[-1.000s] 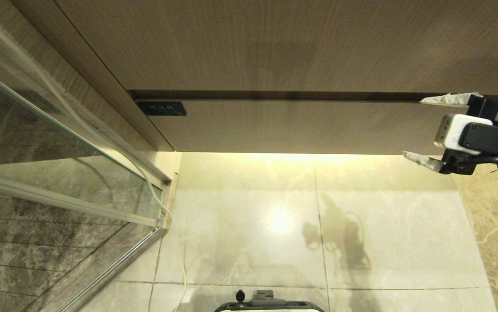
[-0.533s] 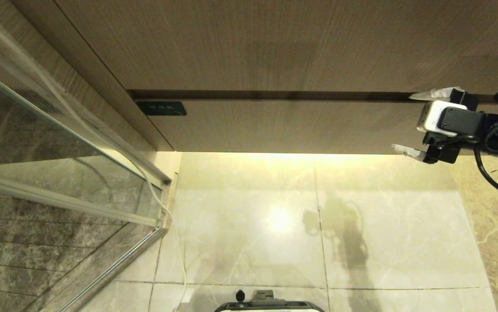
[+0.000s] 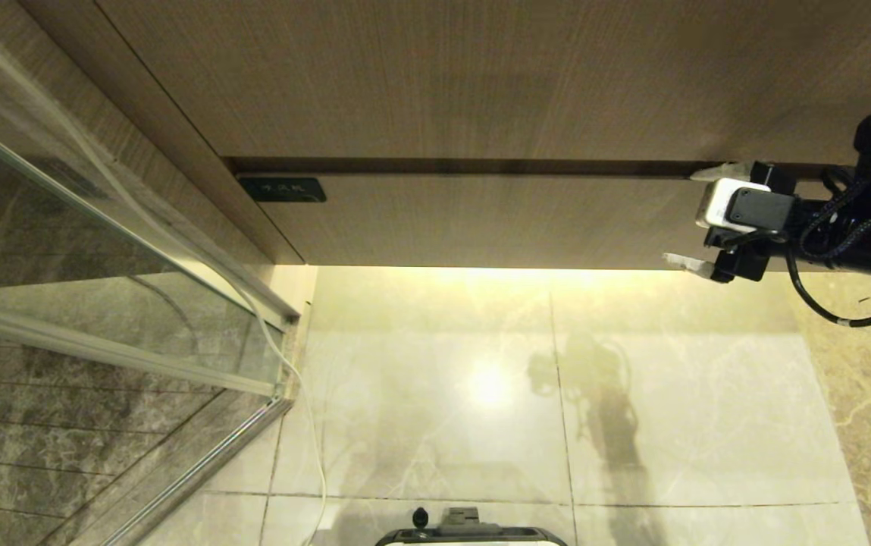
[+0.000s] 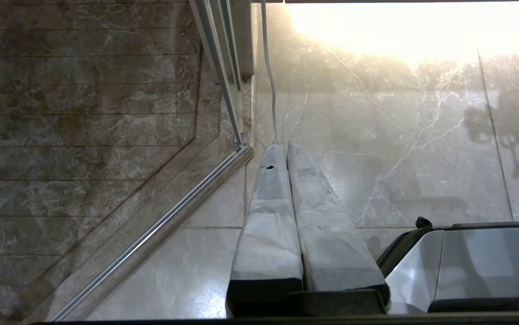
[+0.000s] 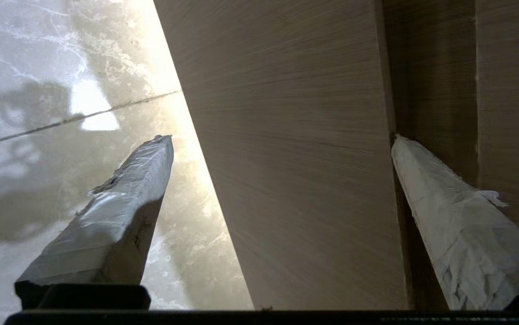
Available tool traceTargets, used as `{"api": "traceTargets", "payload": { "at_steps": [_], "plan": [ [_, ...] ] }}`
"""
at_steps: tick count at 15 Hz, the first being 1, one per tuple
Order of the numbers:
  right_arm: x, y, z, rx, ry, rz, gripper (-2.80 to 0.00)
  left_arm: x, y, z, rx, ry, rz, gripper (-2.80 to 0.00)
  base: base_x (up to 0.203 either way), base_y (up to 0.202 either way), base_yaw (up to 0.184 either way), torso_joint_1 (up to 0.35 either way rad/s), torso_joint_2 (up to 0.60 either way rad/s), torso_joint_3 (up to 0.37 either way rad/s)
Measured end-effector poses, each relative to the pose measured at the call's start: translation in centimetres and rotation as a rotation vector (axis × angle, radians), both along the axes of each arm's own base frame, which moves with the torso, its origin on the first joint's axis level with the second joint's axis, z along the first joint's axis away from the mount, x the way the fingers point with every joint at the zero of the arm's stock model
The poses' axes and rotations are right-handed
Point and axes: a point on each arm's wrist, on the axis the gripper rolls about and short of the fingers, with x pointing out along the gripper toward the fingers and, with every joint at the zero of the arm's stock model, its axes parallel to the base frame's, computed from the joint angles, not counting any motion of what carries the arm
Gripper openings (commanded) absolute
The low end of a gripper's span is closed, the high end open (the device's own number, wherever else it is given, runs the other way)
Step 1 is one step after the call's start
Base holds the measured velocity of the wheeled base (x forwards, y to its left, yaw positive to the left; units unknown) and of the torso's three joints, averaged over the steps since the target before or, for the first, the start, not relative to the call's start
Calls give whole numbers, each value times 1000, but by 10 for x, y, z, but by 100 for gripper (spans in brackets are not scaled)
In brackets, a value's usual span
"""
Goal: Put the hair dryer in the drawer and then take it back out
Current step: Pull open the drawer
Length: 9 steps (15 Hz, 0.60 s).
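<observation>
While my right gripper (image 3: 697,218) spans the closed pale beige wood-grain drawer (image 3: 496,220) front's right end, jaws wide, grasping nothing; left gripper (image 4: 282,146) clenched above marble floor (image 4: 399,135); I see no hair dryer.

Right tool (image 3: 697,217) astride drawer (image 3: 480,220) front

Glass shower door (image 3: 101,250) at left, white cable (image 3: 306,425) along glossy marble floor (image 3: 670,394).

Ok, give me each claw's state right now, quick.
Left claw: shut, empty, over the pale marble floor tiles.
Right claw: open, empty, straddling the closed beige wood-grain drawer front.
</observation>
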Motion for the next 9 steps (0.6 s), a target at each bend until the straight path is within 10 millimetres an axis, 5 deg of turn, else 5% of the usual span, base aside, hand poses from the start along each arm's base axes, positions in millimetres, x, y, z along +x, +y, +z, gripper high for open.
{"api": "traceTargets", "payload": {
  "at_steps": [9],
  "plan": [
    [9,2,-2,0,-32,34,0,0,0,0,0,0,0,-280,0,0,0,0,0,0]
  ]
}}
